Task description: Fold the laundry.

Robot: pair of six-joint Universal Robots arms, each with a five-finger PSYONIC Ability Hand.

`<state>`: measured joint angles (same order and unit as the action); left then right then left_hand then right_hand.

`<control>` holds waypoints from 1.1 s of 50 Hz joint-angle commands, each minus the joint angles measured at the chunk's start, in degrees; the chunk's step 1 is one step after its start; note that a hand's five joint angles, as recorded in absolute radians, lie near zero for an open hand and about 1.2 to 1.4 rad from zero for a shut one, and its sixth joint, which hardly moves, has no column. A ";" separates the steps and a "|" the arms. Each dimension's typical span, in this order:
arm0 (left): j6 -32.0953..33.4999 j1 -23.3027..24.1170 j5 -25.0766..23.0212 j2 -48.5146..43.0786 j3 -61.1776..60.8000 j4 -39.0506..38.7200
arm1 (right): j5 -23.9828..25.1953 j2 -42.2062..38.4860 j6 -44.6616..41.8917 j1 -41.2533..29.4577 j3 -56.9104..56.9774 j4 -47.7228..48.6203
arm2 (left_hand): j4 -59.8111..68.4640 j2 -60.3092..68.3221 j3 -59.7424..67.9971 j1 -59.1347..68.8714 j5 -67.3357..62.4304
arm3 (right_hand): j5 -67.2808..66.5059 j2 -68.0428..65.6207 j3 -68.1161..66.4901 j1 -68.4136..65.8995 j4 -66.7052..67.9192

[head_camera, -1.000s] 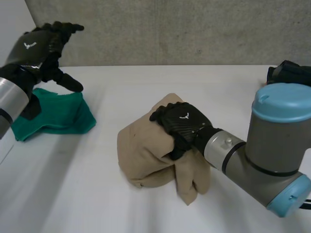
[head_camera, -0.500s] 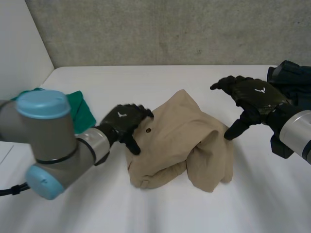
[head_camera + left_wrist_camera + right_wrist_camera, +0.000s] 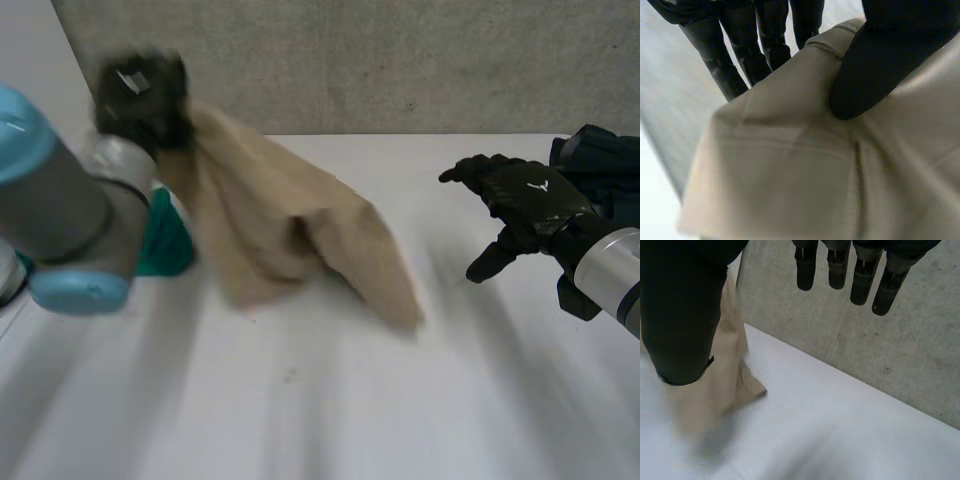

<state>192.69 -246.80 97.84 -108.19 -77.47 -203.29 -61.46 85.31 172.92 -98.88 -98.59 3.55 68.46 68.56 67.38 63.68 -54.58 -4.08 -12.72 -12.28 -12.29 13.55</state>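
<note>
Three cloths and two hands are on view: one tan garment, one green cloth and one dark garment.

Nearest the camera, the white bench (image 3: 320, 420) lies bare from its left side to its right. This is the widest open room, and it runs up to the hanging end of the tan garment (image 3: 290, 225).

The garment hangs slantwise over the middle of the bench. Its low end comes down toward the surface right of centre; I cannot tell whether it touches. Its high end is up at the far left, in the left hand (image 3: 140, 95).

In the left wrist view, the thumb (image 3: 875, 65) presses on a seamed edge of the cloth and the fingers (image 3: 765, 45) lie behind it. The hand is therefore clamped on that edge, and the rest of the garment falls away below the palm.

The left arm (image 3: 60, 220) crosses the bench's left side. The green cloth (image 3: 165, 245) lies flat just behind it, partly hidden by the arm and by the tan garment.

The right hand (image 3: 525, 200) hovers over the bench's right side, well apart from the tan garment, with bare bench between them. Its fingers (image 3: 840, 265) are straight and spread, its thumb (image 3: 680, 315) is held apart, and it holds nothing.

The dark garment (image 3: 605, 160) sits just beyond that hand, at the bench's far right edge. Beyond the far edge stands a grey wall (image 3: 400, 60).
</note>
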 commanded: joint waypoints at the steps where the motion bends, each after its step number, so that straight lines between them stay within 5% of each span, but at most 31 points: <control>1: -0.04 0.53 -5.02 5.62 3.99 -8.87 | -0.59 -1.02 0.57 -0.17 0.24 0.93 | 11.54 11.44 12.62 16.32 -15.42 | 4.08 2.72 2.28 2.29 -3.55; 10: -0.21 13.44 -13.71 -5.61 10.58 -8.70 | -5.25 -2.34 0.75 0.97 0.06 1.72 | 11.54 11.44 12.62 16.32 -15.42 | 4.08 2.72 2.28 2.29 -3.55; 22: -0.39 25.93 -28.66 -18.20 4.44 -5.97 | -7.09 -4.98 0.49 8.96 1.82 5.85 | 10.06 9.96 11.14 14.85 -13.95 | 4.08 2.72 2.28 2.29 -3.55; 26: -0.74 26.81 -31.92 -17.58 2.85 -6.06 | -9.91 -6.29 -0.13 11.78 3.49 6.99 | -35.29 -35.39 -34.21 -30.51 31.41 | 4.08 2.72 2.28 2.29 -3.55; 30: -0.74 26.73 -31.40 -15.57 2.24 -5.89 | -10.79 -7.79 -0.83 13.63 5.25 6.47 | -43.10 -43.20 -42.02 -38.31 39.21 | 4.08 2.72 2.28 2.29 -3.55; 35: -0.56 24.97 -30.08 -10.39 1.01 -5.54 | -11.14 -8.05 -2.32 13.45 6.04 6.03 | -47.82 -47.92 -46.74 -43.03 43.93 | 4.08 2.72 2.28 2.29 -3.55; 41: -0.39 16.89 -23.67 -2.56 -1.89 -4.66 | -11.49 -5.86 -8.74 11.09 6.83 1.46 | -50.67 -50.77 -49.60 -45.89 46.79 | 4.08 2.72 2.28 2.29 -3.55; 49: 0.14 3.71 -18.47 1.31 -2.33 3.77 | -12.81 -4.71 -11.03 -6.39 16.13 -8.73 | -51.52 -51.62 -50.44 -46.73 47.63 | 4.08 2.72 2.28 2.29 -3.55; 55: 0.40 -5.69 -18.65 -3.59 -1.28 13.52 | -18.08 -17.18 -10.50 -19.14 30.81 -14.54 | -51.35 -51.45 -50.27 -46.57 47.47 | 4.08 2.72 2.28 2.29 -3.55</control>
<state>192.81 -243.92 79.69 -107.23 -79.68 -198.74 -75.12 78.88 161.71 -106.26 -80.89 -5.65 17.51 17.29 17.64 18.76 -6.69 -4.08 -12.72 -12.28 -12.29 13.55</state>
